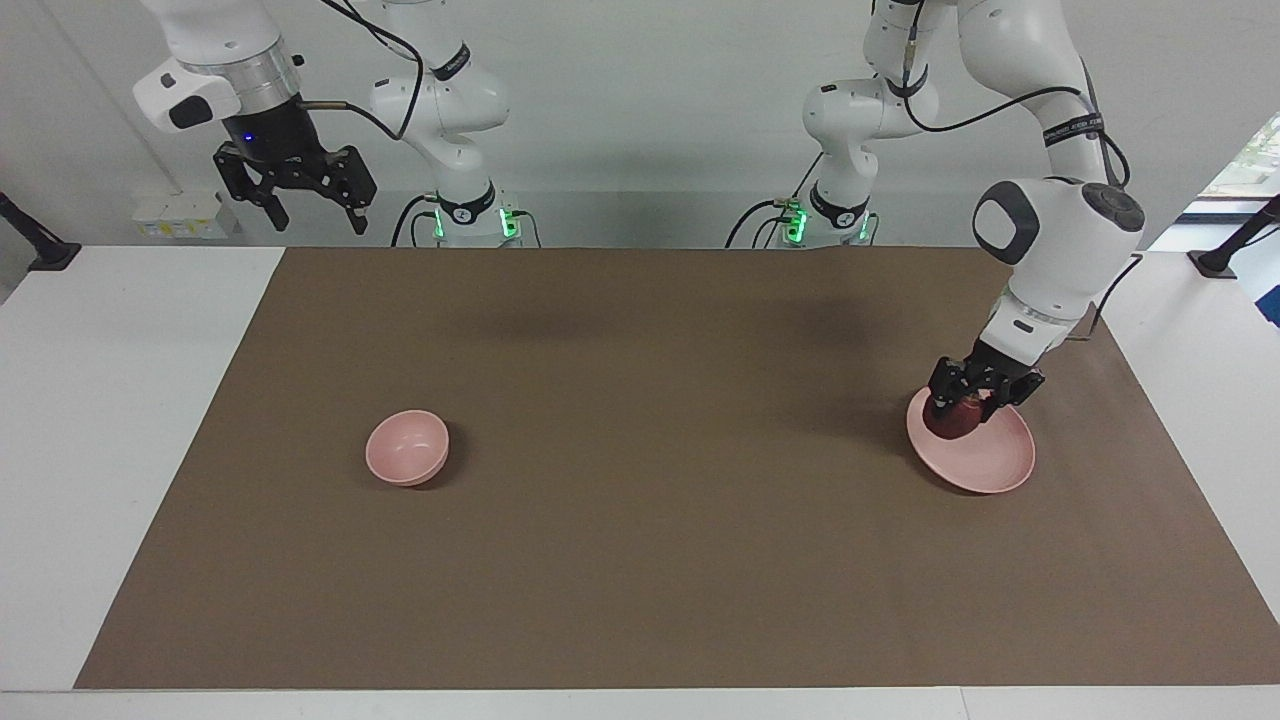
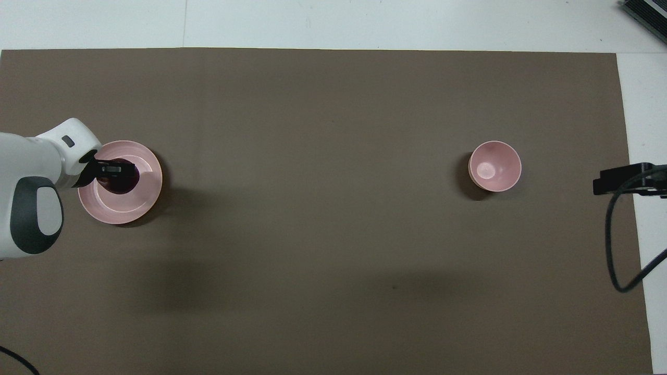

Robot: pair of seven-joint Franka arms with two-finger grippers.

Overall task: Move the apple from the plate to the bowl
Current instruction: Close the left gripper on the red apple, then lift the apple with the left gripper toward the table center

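The dark red apple (image 1: 951,421) (image 2: 123,183) hangs just above the pale pink plate (image 1: 985,462) (image 2: 140,200), which lies at the left arm's end of the brown mat. My left gripper (image 1: 962,407) (image 2: 115,173) is shut on the apple and has it lifted a little over the plate. The small pale pink bowl (image 1: 406,447) (image 2: 494,165) stands with nothing in it toward the right arm's end. My right gripper (image 1: 312,212) waits open, high over the table edge near its own base; the overhead view shows only its tip (image 2: 620,178).
A brown mat (image 1: 640,560) covers most of the white table. A black cable (image 2: 622,245) loops at the right arm's end. A dark device corner (image 2: 646,13) sits at the table's farthest corner.
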